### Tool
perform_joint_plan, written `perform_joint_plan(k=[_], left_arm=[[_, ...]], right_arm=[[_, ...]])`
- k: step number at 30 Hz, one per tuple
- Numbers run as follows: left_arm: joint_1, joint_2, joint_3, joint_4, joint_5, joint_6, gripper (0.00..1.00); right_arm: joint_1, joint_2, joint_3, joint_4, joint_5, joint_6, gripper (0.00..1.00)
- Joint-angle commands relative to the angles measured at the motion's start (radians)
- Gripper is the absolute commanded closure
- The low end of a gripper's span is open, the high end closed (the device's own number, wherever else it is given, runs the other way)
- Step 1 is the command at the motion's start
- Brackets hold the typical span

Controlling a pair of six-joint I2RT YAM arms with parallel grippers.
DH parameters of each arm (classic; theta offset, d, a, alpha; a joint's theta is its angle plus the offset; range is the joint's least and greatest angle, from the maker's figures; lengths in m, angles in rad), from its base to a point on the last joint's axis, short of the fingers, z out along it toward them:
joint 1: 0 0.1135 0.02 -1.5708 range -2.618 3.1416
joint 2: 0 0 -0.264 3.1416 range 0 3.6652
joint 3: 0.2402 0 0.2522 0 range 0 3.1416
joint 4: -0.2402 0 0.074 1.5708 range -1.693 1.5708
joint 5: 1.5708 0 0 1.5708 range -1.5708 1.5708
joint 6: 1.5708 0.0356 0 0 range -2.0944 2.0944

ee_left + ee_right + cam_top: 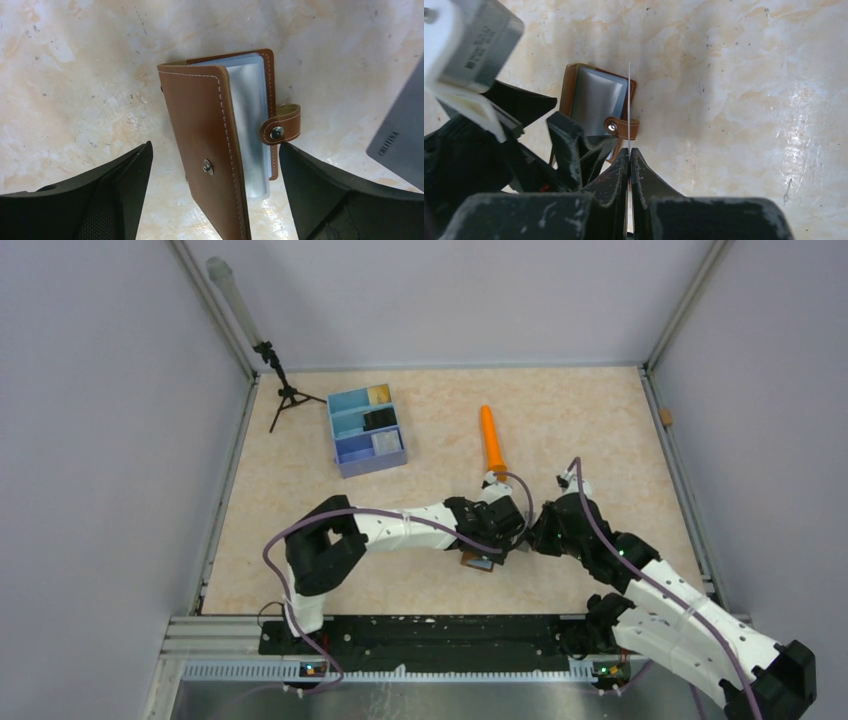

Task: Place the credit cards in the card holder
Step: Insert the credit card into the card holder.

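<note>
- While three credit cards [379, 419] sat in the plastic tray [372, 464], far from both grippers, none looked pocketed.
- The stitched brown-leather card holder [220, 145] lay half open between the wide-spread fingers of the left gripper [215, 150].
- The right gripper [630, 152] pinched a thin grey card [629, 100] edge-on beside the snap tab [621, 127].

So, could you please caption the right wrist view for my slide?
Right gripper pinches a card edge-on over the open card holder.
</note>
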Motion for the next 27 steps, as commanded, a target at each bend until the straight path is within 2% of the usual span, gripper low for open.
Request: perform_joint_plan(k=[1, 9, 14, 24, 27], left_arm=[[-0.001, 0.02, 0.053, -0.062, -0.016, -0.021, 0.01], [-0.001, -0.013, 0.023, -0.051, -0.028, -0.039, 0.18], [-0.001, -0.035, -0.006, -0.042, -0.045, -0.046, 0.29], [0.001, -0.153, -0.107, 0.012, -0.066, -0.124, 0.81], [0.01, -0.212, -0.169, 0.076, -0.064, -0.172, 0.92]], right_arm=[[-0.003, -0.005, 0.008, 0.053, -0.025, -0.008, 1.0], [-0.003, -0.006, 0.004, 0.068, -0.077, -0.022, 1.0], [-0.003, 0.014, -0.015, 0.112, -0.172, -0.04, 1.0], [-0.002, 0.046, -0.092, 0.218, -0.327, 0.002, 1.0], [-0.002, 0.075, -0.073, 0.2, -0.344, -0.004, 1.0]])
